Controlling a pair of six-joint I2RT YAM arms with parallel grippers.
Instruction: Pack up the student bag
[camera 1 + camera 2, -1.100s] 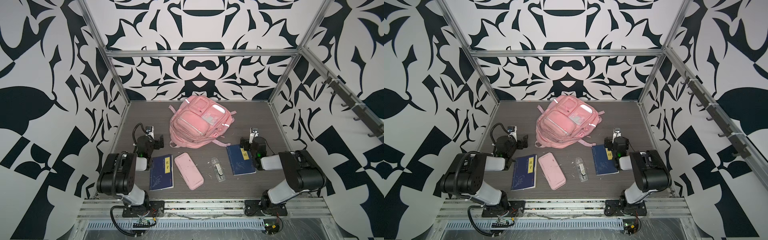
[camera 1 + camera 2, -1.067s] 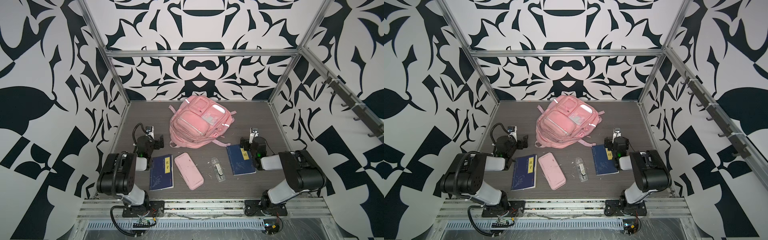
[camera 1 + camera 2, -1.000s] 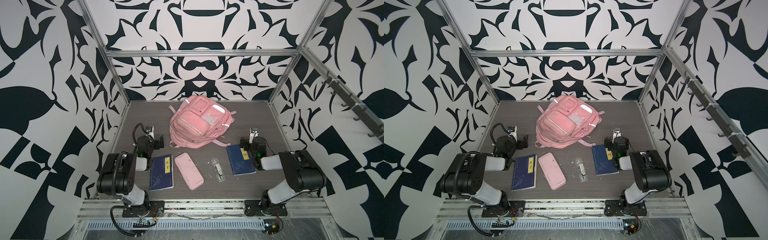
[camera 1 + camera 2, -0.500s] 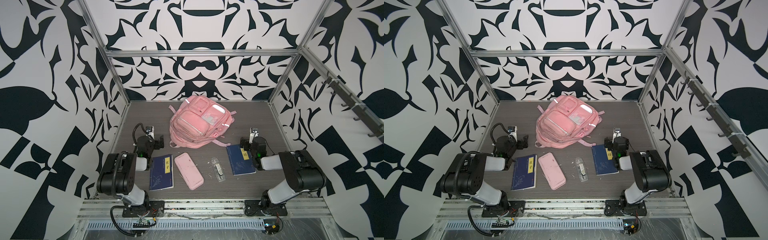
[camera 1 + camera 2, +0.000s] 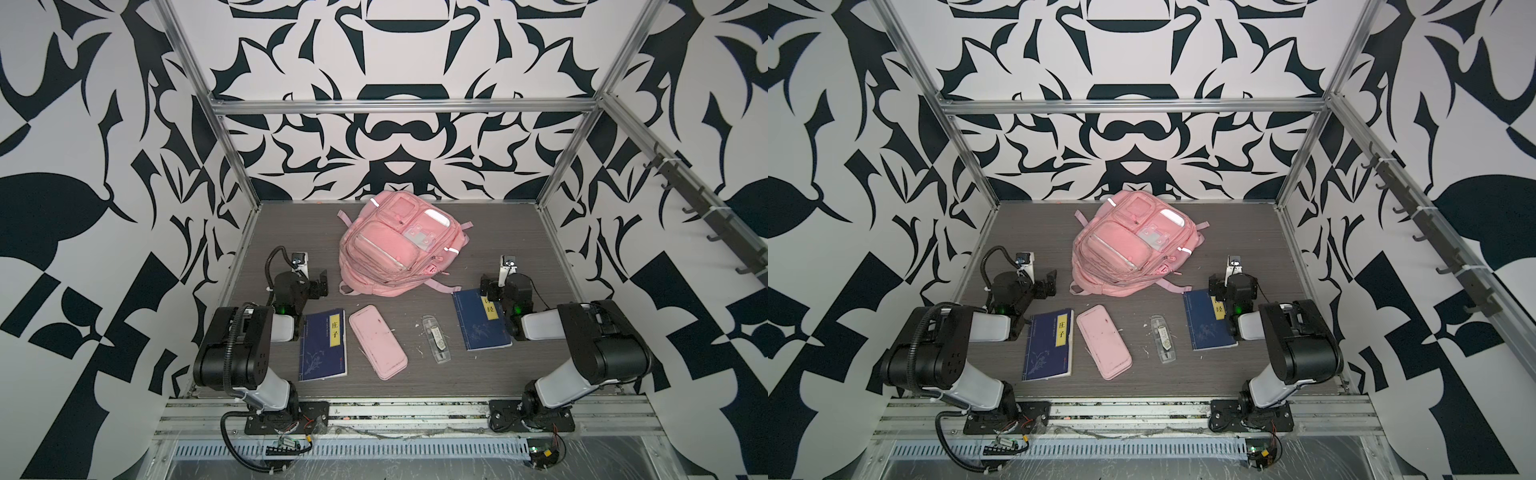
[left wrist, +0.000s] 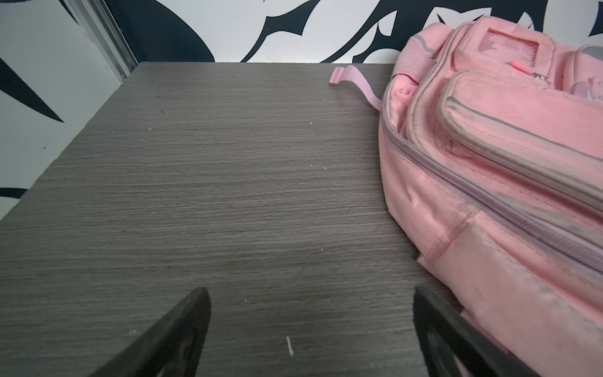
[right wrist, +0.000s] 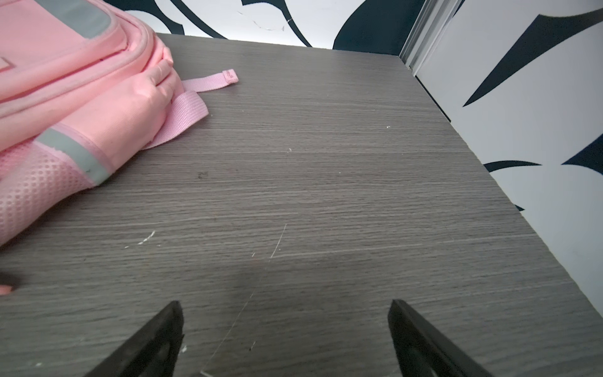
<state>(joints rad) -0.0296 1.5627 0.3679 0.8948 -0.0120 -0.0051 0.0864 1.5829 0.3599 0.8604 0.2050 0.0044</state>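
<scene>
left gripper (image 6: 309, 290), right gripper (image 7: 284, 302) low; jaws apart

Light was bright, even and diffuse from overhead. Only soft shadows sat on the grey wood-grain tabletop (image 7: 254, 277). Silver reflective strips (image 5: 376, 202) on the large pink fabric backpack (image 5: 386, 253) glared white in both top views. Wrist views were sharp mid-frame; the black gripper fingers (image 6: 173, 339) were blurred.

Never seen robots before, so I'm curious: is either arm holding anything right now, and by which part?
Nothing is held. The left hand and the right hand both stand open and empty over the table, either side of the student bag.
</scene>
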